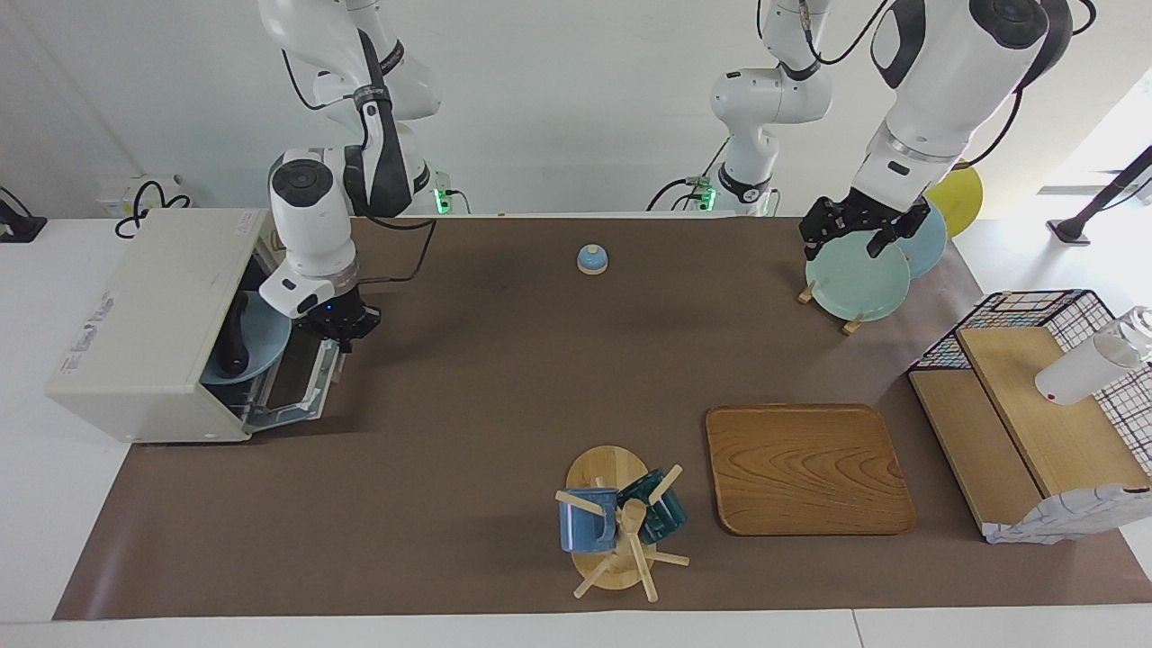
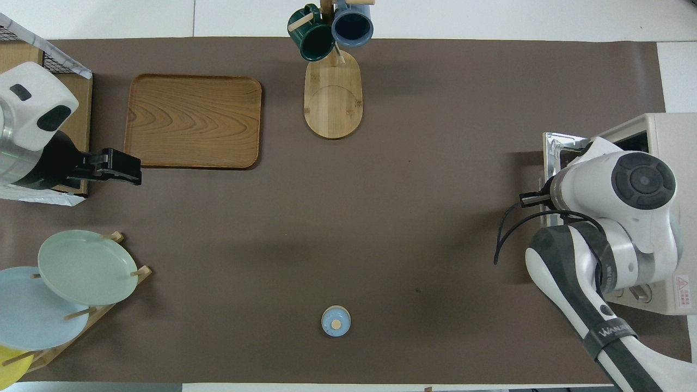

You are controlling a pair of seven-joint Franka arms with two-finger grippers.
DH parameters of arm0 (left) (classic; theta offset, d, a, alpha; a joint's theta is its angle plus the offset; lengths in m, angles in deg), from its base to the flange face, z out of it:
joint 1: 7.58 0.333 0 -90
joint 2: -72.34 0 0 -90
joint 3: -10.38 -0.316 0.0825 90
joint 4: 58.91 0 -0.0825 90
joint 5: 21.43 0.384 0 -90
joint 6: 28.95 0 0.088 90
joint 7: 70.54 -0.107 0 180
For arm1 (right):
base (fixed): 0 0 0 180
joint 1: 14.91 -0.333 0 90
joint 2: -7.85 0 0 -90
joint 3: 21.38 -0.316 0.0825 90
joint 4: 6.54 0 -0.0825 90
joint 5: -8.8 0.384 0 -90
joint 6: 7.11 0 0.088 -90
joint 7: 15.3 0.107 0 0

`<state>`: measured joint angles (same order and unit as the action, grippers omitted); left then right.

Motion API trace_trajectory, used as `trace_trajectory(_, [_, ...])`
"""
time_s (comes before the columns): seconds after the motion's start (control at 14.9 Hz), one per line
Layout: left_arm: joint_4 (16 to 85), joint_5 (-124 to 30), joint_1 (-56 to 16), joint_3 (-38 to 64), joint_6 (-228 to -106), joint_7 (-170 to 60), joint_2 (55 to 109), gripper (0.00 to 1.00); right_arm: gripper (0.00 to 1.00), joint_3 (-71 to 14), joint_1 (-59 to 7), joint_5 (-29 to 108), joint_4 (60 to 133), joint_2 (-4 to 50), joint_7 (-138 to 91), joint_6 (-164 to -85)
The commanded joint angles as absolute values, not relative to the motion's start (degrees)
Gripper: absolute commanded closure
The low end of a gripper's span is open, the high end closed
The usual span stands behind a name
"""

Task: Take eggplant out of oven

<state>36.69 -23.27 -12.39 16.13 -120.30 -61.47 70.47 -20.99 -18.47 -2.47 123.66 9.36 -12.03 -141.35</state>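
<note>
a brown mat [image 1: 504, 378] covers the white bench [image 1: 36, 378], with a plain white wall at the robots' end and bright light at the left arm's end.

one oven [image 1: 153, 324] stands at the right arm's end, its door [image 1: 297, 382] dropped open. inside it, one blue plate [image 1: 261, 346] carries the one eggplant [image 1: 236, 337], dark and slim, lying on the plate within the oven mouth. the right hand [image 1: 337, 326] hangs over the open door just in front of the oven mouth, pointing down; i cannot tell whether its fingers are spread or pressed together.

the left hand [image 1: 859, 229] waits up in the air near the plate rack [image 1: 828, 306] at the left arm's end, fingers spread and holding nothing.

the rack holds three plates: one pale green [image 1: 855, 279], one light blue [image 1: 927, 238], one yellow [image 1: 958, 193].

one small blue bell [image 1: 591, 259] sits mid-bench near the robots. one wooden tray [image 1: 805, 468] lies farther from the robots than the rack. beside it, toward the right arm's end, one mug tree [image 1: 612, 531] carries two mugs, one blue [image 1: 585, 520] and one dark green [image 1: 661, 508].

at the left arm's end, one wire basket [image 1: 1035, 315] stands with wooden boards [image 1: 1008, 423] and one white bottle [image 1: 1084, 369] leaning on it.
</note>
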Motion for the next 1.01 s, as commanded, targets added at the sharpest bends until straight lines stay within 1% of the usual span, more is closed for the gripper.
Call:
trace_trajectory(0.0, [37.1, -23.4, -11.9, 16.3, -120.3, -61.7, 70.1, 0.0, 1.0, -19.4, -16.9, -3.3, 123.7, 12.6, -11.6, -145.3])
trace_trajectory(0.27, [37.1, -23.4, -11.9, 16.3, -120.3, -61.7, 70.1, 0.0, 1.0, -19.4, -16.8, -3.2, 123.7, 15.6, -10.1, -146.5])
trace_trajectory(0.4, [37.1, -23.4, -11.9, 16.3, -120.2, -61.7, 70.1, 0.0, 1.0, -19.9, -17.0, -3.2, 123.6, 15.8, -8.0, -146.4])
trace_trajectory(0.6, [37.1, -23.4, -11.9, 16.3, -120.3, -61.7, 70.1, 0.0, 1.0, -23.4, -17.0, -3.2, 122.8, 15.9, -2.8, -145.7])
trace_trajectory(0.74, [37.1, -23.4, -11.9, 16.3, -120.3, -61.7, 70.1, 0.0, 1.0, -25.5, -17.0, -0.2, 121.5, 15.8, -0.1, -144.8])
trace_trajectory(0.81, [37.1, -23.4, -11.9, 16.3, -120.3, -61.7, 70.1, 0.0, 0.81, -26.2, -17.0, 1.7, 120.5, 15.8, 0.0, -143.5])
trace_trajectory(0.87, [37.1, -23.4, -11.9, 16.3, -120.2, -61.7, 70.1, 0.0, 0.68, -26.9, -17.0, 2.5, 118.8, 15.3, 0.1, -141.5])
trace_trajectory(0.94, [37.1, -23.4, -11.9, 16.3, -120.3, -61.7, 70.1, 0.0, 0.63, -27.7, -17.0, 2.6, 117.5, 14.9, 0.3, -139.0])
